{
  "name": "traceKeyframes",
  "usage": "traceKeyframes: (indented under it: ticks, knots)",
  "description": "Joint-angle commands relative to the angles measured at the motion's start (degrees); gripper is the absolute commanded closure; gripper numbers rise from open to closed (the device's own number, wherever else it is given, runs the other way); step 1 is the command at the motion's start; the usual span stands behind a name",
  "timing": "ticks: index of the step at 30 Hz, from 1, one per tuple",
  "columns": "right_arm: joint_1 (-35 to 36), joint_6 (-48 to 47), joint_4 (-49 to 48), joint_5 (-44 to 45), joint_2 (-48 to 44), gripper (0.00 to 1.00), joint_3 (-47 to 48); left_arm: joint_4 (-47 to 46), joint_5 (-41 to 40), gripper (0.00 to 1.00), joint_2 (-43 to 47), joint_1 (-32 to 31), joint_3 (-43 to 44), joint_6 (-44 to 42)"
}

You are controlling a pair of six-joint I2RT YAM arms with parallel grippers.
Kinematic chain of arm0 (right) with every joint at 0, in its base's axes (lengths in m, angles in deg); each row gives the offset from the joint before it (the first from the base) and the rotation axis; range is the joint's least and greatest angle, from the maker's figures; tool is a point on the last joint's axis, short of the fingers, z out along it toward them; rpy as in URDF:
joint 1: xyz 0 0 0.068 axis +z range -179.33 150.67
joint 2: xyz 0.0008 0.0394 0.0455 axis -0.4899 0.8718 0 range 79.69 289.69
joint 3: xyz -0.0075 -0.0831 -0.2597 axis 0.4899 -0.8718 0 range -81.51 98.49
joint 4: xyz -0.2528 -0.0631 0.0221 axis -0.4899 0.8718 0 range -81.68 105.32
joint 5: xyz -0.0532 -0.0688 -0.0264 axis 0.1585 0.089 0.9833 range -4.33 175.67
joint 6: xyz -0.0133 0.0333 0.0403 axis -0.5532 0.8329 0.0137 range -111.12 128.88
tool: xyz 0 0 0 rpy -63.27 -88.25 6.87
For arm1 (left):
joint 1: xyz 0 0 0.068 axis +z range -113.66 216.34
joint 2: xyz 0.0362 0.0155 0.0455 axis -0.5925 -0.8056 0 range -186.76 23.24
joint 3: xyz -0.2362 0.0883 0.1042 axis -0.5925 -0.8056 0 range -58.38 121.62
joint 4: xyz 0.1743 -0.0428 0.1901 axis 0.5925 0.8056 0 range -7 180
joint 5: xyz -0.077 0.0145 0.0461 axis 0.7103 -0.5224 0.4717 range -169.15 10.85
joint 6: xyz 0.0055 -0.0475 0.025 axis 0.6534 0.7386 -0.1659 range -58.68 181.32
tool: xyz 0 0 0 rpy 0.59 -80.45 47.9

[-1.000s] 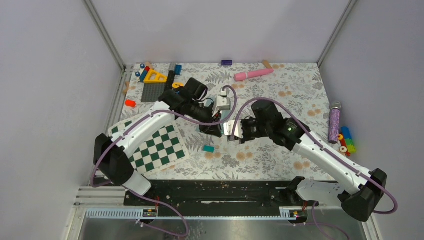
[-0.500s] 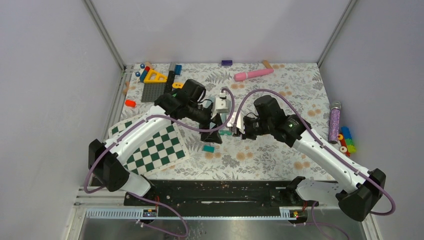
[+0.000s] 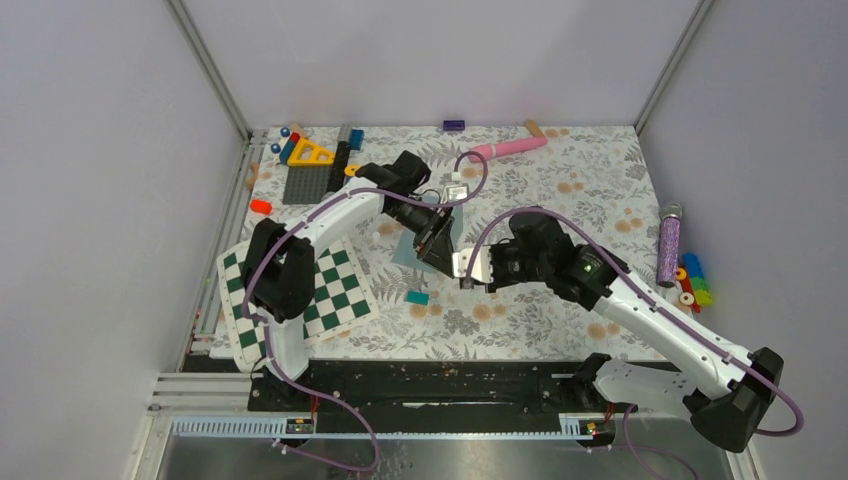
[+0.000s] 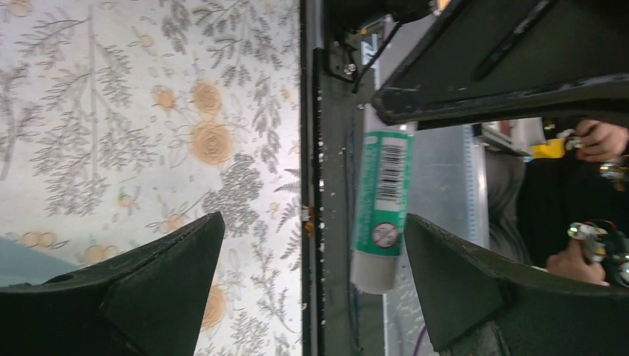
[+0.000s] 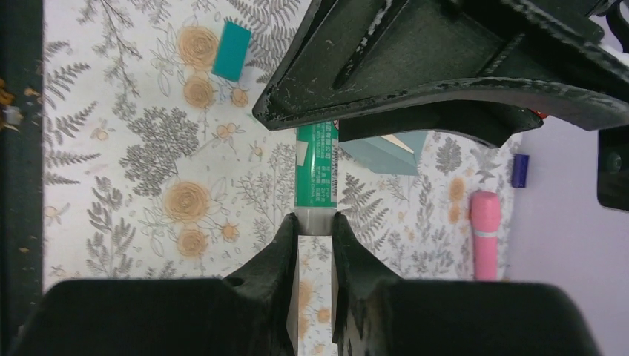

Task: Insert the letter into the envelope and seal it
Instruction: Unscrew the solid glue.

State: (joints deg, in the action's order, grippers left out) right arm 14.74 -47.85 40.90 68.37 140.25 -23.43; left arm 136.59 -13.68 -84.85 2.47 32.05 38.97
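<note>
We count one envelope, one glue stick, one teal block and one checkerboard. Above the envelope, the left gripper has its fingers wide apart on either side of the glue stick, gripping nothing. The right gripper is clamped on the stick's grey end. The envelope lies flat on the floral table, with a cream sliver showing at its edge. Pale lilac walls enclose the table.
</note>
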Motion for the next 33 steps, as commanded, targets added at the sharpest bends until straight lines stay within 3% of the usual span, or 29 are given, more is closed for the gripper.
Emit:
traceKeyframes:
  ticks: [1, 4, 11, 13, 15, 21, 33]
  knots:
    - [2.48, -5.89, -2.45, 7.3, 0.49, 1.0, -1.09, 0.5, 10.6, 0.08, 0.08, 0.21, 3.13, 0.88]
    - [3.34, -6.78, -4.03, 8.3, 1.16, 1.0, -2.37, 0.39, 14.71, 0.17, -0.84, 0.21, 3.09, 0.99]
    - [4.38, -7.4, -7.42, 10.4, 1.02, 1.0, -4.49, 0.32, 17.24, 0.5, -2.0, 0.22, 2.8, 1.21]
    - [4.49, -7.32, -7.82, 11.01, 0.91, 1.0, -4.56, 0.35, 16.99, 0.48, -2.11, 0.22, 2.59, 1.09]
    - [4.65, -7.31, -8.28, 11.46, 0.64, 1.0, -4.69, 0.33, 16.56, 0.4, -2.3, 0.21, 2.38, 0.99]
    - [5.12, -7.81, -8.71, 11.99, 0.4, 1.0, -5.14, 0.38, 14.11, 0.28, -2.67, -0.03, 2.35, 1.02]
    - [5.41, -8.25, -9.09, 12.37, 0.0, 1.0, -5.65, 0.38, 14.18, 0.71, -2.65, -0.67, 2.48, 0.99]
